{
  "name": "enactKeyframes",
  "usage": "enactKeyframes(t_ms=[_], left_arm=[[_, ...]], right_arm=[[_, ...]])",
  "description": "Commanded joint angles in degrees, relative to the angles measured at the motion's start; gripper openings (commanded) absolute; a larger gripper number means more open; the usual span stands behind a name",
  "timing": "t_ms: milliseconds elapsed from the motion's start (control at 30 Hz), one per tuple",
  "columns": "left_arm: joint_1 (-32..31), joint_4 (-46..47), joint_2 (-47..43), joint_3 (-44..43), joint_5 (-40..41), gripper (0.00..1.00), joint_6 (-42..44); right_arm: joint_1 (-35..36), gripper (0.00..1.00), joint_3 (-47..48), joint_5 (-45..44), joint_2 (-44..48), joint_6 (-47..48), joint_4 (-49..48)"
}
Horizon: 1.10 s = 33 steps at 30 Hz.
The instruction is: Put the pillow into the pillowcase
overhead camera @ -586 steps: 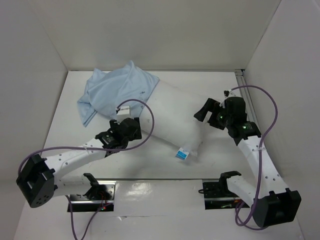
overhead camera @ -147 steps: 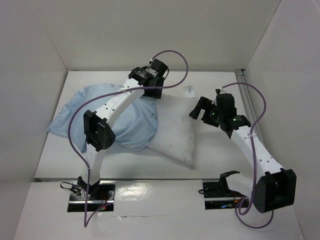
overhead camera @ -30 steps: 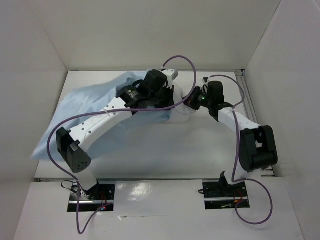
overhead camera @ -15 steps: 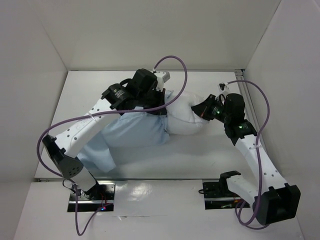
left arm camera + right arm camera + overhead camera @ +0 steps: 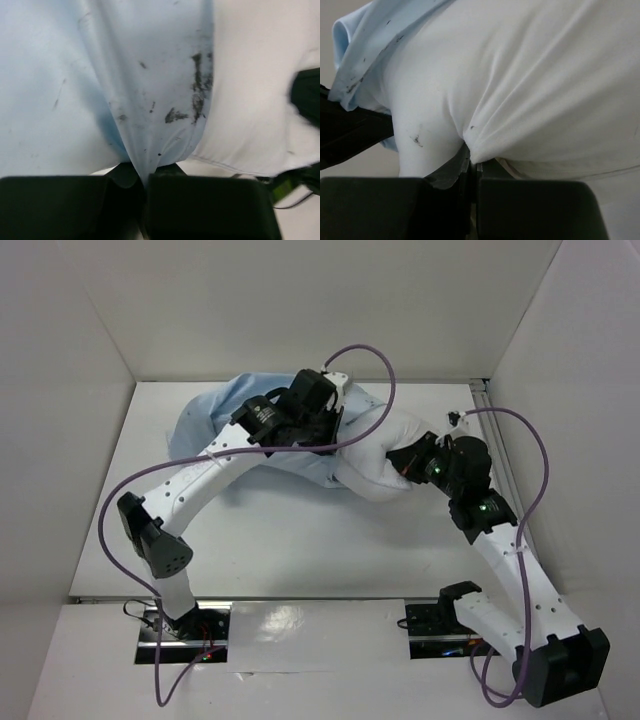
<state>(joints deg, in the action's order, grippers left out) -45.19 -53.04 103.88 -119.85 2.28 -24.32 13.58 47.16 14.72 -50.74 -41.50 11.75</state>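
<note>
White table (image 5: pixel 300 540) boxed in by white walls (image 5: pixel 60 360), with arm bases (image 5: pixel 180 625) bolted along the near edge and purple cables (image 5: pixel 125 515) looping above both arms. Nearest, on the right side, right arm (image 5: pixel 510 560) reaching away from its base and inward. At its tip, right gripper (image 5: pixel 472 170), jaws pinched shut on a bunched fold of the pillow (image 5: pixel 372 455), with white fabric puckering in creases out of the pinch. Pillow itself lying right of centre in the far half of the table, right end exposed, left end covered by light blue cloth. Just left of that and slightly farther, left gripper (image 5: pixel 145 176), jaws clamped tight on a gathered pleat of the pillowcase (image 5: pixel 215 410), with blue cloth stretched taut away from the fingers. Along the pillowcase hem, dark smudges (image 5: pixel 197 97), right beside the white of the pillow. From the near left corner, left arm (image 5: pixel 200 465) arching across to the far centre. Farthest back, rest of the pillowcase heaped in wrinkles left of centre, close to the far wall (image 5: pixel 300 310).
</note>
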Motion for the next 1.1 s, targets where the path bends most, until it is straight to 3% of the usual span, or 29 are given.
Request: enactKeyframes(t_ms=[0, 100, 167, 300, 400, 467, 533, 567, 633, 700, 767, 800, 867, 967, 1067], left_arm=[[-2.3, 12.0, -8.1, 9.6, 3.0, 0.0, 1.9], [-1.7, 12.0, -11.1, 25.0, 8.1, 0.0, -1.3], [-1.2, 13.3, -11.1, 29.2, 8.1, 0.0, -3.1], [-1.2, 13.3, -10.4, 34.2, 6.4, 0.0, -5.6], [-1.2, 13.3, -7.0, 31.4, 7.5, 0.0, -3.6], [0.7, 13.3, -3.8, 26.6, 7.3, 0.0, -1.0], [2.1, 11.8, 3.6, 12.8, 3.4, 0.0, 0.8], [2.6, 9.5, 6.4, -0.3, -0.8, 0.0, 2.2], [3.2, 5.2, 15.3, -16.7, -4.2, 0.0, 2.9], [4.6, 4.4, 18.1, -31.8, -6.6, 0.0, 3.5], [6.2, 9.7, 11.9, -27.1, -12.7, 0.0, 1.7], [7.7, 13.4, 8.4, -15.5, -14.2, 0.0, 1.0], [8.4, 20.9, 0.1, -5.2, -16.2, 0.0, 1.0], [8.4, 21.9, -4.5, 7.8, -18.5, 0.0, -1.3], [4.2, 24.6, -10.3, 23.7, -21.6, 0.0, -4.1]], right_arm=[[2.7, 0.0, -3.8, 2.6, -1.0, -1.6, -7.0], [4.5, 0.0, -8.6, 3.3, -2.3, -1.6, -9.2], [5.5, 0.0, -12.0, 3.3, -3.0, -0.9, -9.2], [6.0, 0.0, -13.8, 3.3, -4.5, 1.0, -6.7], [6.0, 0.0, -14.5, 3.3, -5.1, 1.1, -7.3], [6.6, 0.0, -15.2, 5.9, -7.4, -2.7, -15.8], [6.6, 0.0, -12.3, 6.5, -10.9, -4.4, -19.9], [6.6, 0.0, -9.6, 5.3, -14.6, -4.4, -19.9], [5.8, 0.0, -0.1, 2.7, -17.2, -3.2, -19.9], [3.7, 0.0, 5.6, 2.7, -18.8, -1.8, -19.4], [3.1, 0.0, 11.6, 2.1, -19.3, 0.0, -19.9], [2.6, 0.0, 12.7, 2.1, -19.3, 0.6, -19.9], [2.6, 0.0, 13.3, 4.5, -18.8, 2.6, -19.9], [3.1, 0.0, 5.3, 7.0, -16.6, 3.6, -19.9], [3.1, 0.0, -3.2, 7.1, -13.6, 2.9, -18.3]])
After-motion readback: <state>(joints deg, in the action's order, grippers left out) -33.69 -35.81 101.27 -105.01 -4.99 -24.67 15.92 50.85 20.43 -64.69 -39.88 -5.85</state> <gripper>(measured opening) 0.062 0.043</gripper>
